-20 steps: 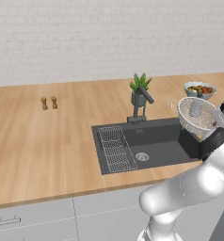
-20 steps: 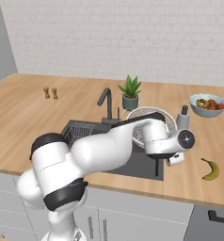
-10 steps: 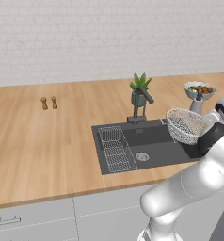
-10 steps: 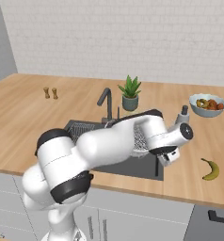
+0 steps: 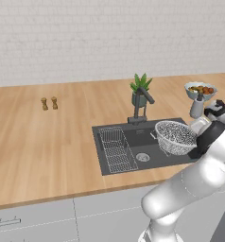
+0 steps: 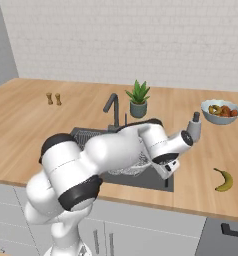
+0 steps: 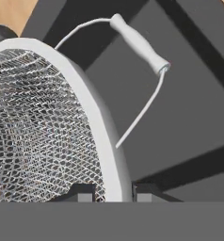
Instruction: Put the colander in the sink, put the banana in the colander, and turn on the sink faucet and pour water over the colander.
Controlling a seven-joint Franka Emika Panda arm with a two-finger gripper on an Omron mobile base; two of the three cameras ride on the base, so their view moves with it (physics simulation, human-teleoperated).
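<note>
Hanging over the right half of the sink (image 5: 109,165), the colander (image 5: 176,137) is held by its rim, tilted so its mesh bowl faces up and toward the faucet (image 5: 142,101). In the hand view the gripper (image 7: 115,192) has its two dark fingertips (image 7: 81,192) closed narrowly on the colander's metal rim, one on each side, with a wire side handle arching off beyond the rim above the dark basin. The flat wire rack (image 5: 116,149) fills the basin's left part and the round drain (image 5: 142,157) sits near the middle. A potted plant (image 5: 140,90) stands just behind the faucet. To the right, the banana (image 6: 223,180) lies on the wooden counter (image 5: 48,142), well apart from the fruit bowl (image 6: 221,110). Two small shakers (image 5: 49,103) stand far left.
</note>
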